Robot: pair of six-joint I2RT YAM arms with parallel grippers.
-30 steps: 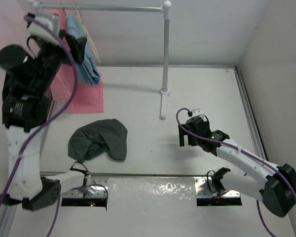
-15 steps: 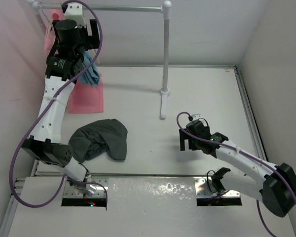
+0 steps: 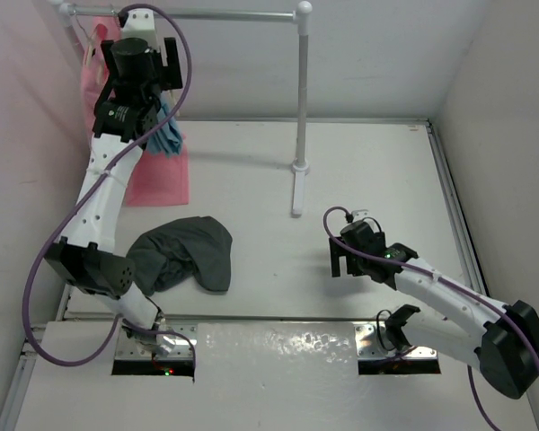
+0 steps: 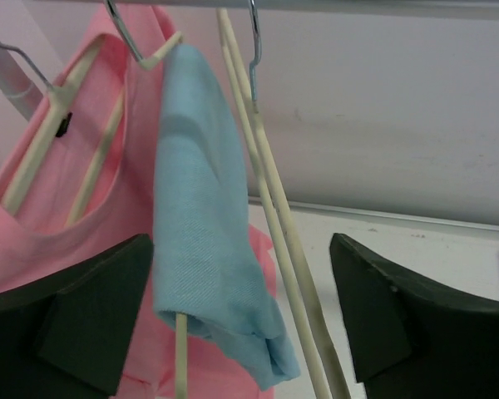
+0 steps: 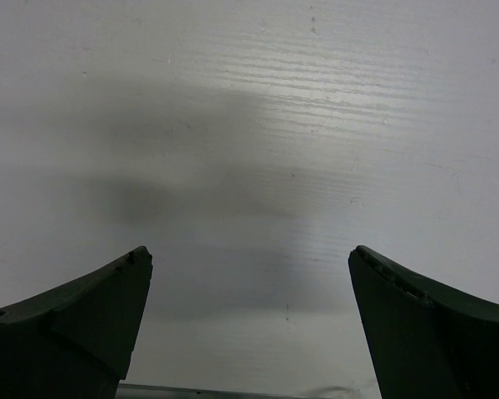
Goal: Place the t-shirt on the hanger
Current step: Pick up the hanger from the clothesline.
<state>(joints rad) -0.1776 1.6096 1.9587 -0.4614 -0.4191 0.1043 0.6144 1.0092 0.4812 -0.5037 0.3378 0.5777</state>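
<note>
The dark charcoal t-shirt (image 3: 181,253) lies crumpled on the table, left of centre, with no gripper touching it. My left gripper (image 3: 155,76) is raised to the rail at the back left and is open. In the left wrist view the pale beige hanger (image 4: 270,199) hangs edge-on from the rail, bare, between the open fingers (image 4: 83,320) of my left gripper (image 4: 245,312) but apart from both. My right gripper (image 3: 346,262) is open and empty low over bare table, right of centre; it also shows in the right wrist view (image 5: 249,320).
A pink garment (image 4: 58,174) and a light blue garment (image 4: 204,208) hang on their own hangers left of the bare hanger. The grey pipe rail (image 3: 216,13) runs along the back, with its upright post (image 3: 301,99) and foot (image 3: 297,184) mid-table. Walls stand at the left and right.
My left arm has moved lower and across toward the hangers, so its gripper now faces them. My right gripper has shifted slightly toward the near edge. The t-shirt has not moved.
</note>
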